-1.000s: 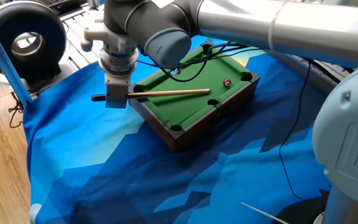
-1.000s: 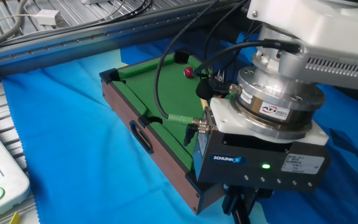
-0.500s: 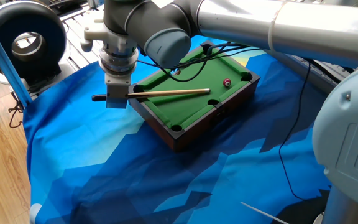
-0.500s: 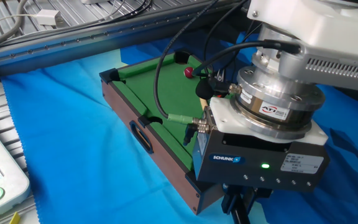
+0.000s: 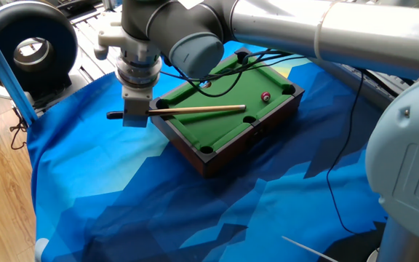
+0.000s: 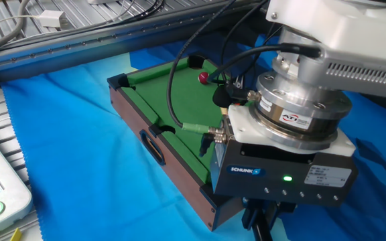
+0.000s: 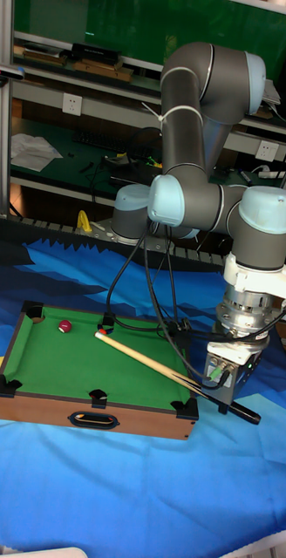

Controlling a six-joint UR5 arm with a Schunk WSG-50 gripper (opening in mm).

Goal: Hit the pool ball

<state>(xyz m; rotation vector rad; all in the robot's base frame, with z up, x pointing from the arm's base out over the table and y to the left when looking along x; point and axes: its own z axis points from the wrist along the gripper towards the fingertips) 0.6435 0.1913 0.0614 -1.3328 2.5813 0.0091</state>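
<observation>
The pool ball [image 5: 265,96], tiny, glossy and dark red, rests on the green felt of the miniature pool table [image 5: 195,149] near its far right corner pocket. It also shows as the pool ball [image 6: 204,77] and the pool ball [image 7: 65,326]. My gripper [image 5: 135,116] hangs just off the table's left corner, shut on the dark butt of a wooden cue stick [image 5: 198,108]. The cue lies level over the felt, and its tip ends short of the ball. In the tall fixed view the cue stick [image 7: 147,364] runs diagonally from my gripper [image 7: 223,397] toward the far rail.
The small table stands on a blue patterned cloth [image 5: 115,189]. Black cables [image 6: 179,73] trail over the felt from the arm. A round black fan-like unit [image 5: 28,47] stands at the back left, and a metal rail [image 6: 79,47] runs behind the table.
Almost nothing differs. My gripper and the cue have shifted by only a few pixels, and the ball has stayed where it was.
</observation>
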